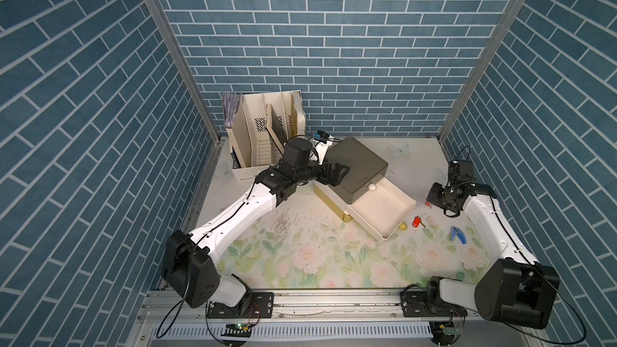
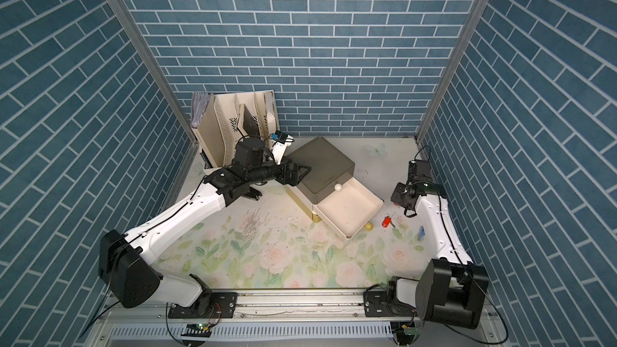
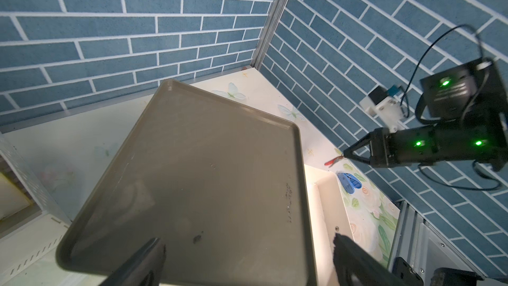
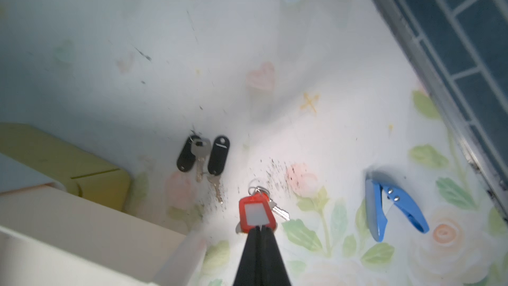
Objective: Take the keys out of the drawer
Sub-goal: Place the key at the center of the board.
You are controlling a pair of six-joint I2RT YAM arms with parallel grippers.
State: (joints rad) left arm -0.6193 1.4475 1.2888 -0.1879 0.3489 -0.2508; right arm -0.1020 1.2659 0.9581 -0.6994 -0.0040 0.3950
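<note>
Rack point(image 1: 248, 135) stood at the far left corner of the table point(image 1: 300, 262).

Left gripper point(image 1: 344, 172) was over the left edge of the cabinet point(image 1: 359, 161) top. In the left wrist view its fingers point(image 3: 149, 257) were spread wide above the grey lid. Could not tell whether they touched the lid.

Cabinet stood mid-table toward the far side, turned at an angle. White knob point(image 1: 372, 187) sat on the closed top front. The drawer point(image 1: 380, 211) below it was pulled out toward the near right, with a yellow knob point(image 1: 403, 226) at its front.

Red key point(image 1: 416, 221) lay flat on the table just right of the yellow knob, outside the drawer, its metal blade beside the tag. Black keys point(image 4: 218, 155), two black tags each with a metal key, lay side by side on the table. They showed only in the right wrist view, between the red key and the cabinet base, also outside the drawer.

Right gripper point(image 4: 259, 232) had its fingers pressed together. In the right wrist view the tips overlapped one end of the red tag. In both top views a strip of table showed between the gripper and the red key, with the gripper to its far right. Could not tell whether the tips touched the tag.

Blue clip point(image 1: 457, 236) lay on the table right of the red key, beside the right arm and apart from the keys.
</note>
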